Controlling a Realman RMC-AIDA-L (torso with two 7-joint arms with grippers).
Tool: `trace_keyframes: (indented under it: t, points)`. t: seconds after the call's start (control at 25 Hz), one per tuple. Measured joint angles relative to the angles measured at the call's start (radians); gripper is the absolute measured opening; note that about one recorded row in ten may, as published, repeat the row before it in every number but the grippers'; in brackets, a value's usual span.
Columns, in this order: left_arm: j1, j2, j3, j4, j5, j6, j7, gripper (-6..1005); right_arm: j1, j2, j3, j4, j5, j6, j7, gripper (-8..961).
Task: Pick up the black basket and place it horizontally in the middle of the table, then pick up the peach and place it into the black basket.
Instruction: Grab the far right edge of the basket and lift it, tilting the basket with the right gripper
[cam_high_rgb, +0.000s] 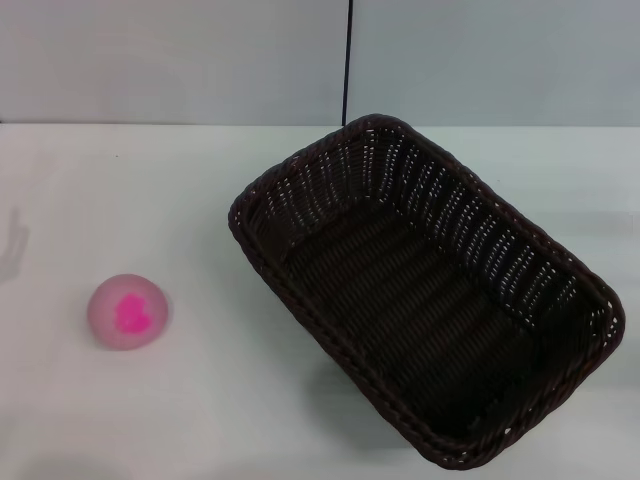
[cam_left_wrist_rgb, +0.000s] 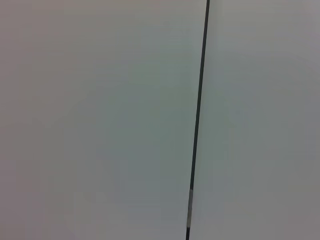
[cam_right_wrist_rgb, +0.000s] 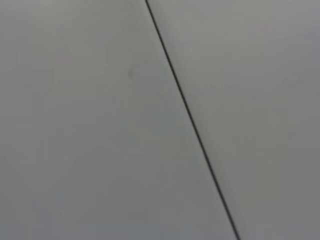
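Note:
The black basket (cam_high_rgb: 425, 290) lies on the white table (cam_high_rgb: 200, 190), right of centre, turned diagonally with one corner toward the back and one toward the front right. It is empty. The peach (cam_high_rgb: 128, 311), pale pink with a magenta blotch, sits on the table at the front left, well apart from the basket. Neither gripper shows in the head view. Both wrist views show only a plain grey wall with a thin dark seam (cam_left_wrist_rgb: 197, 120) and none of the task's things.
A grey wall with a dark vertical seam (cam_high_rgb: 348, 60) stands behind the table's far edge. A faint shadow (cam_high_rgb: 12, 245) falls on the table at the far left. The seam also crosses the right wrist view (cam_right_wrist_rgb: 190, 117).

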Motion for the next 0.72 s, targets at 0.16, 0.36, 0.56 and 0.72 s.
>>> trace_keyframes:
  t: [0.16, 0.36, 0.56, 0.72]
  points:
    - [-0.01, 0.0, -0.001, 0.005, 0.0, -0.011, 0.0, 826, -0.031, 0.002, 0.0, -0.103, -0.097, 0.009, 0.043, 664]
    - [-0.023, 0.001, -0.006, 0.008, -0.004, -0.02, 0.001, 823, -0.049, 0.0, 0.0, -0.216, -0.185, 0.051, 0.159, 663]
    - [-0.026, 0.002, -0.006, 0.008, -0.005, -0.02, 0.001, 820, -0.073, -0.004, 0.005, -0.552, -0.499, 0.125, 0.512, 661]
    - [-0.026, 0.003, -0.006, 0.009, -0.005, -0.023, 0.001, 817, -0.064, -0.009, 0.009, -0.839, -0.782, 0.137, 0.858, 660]
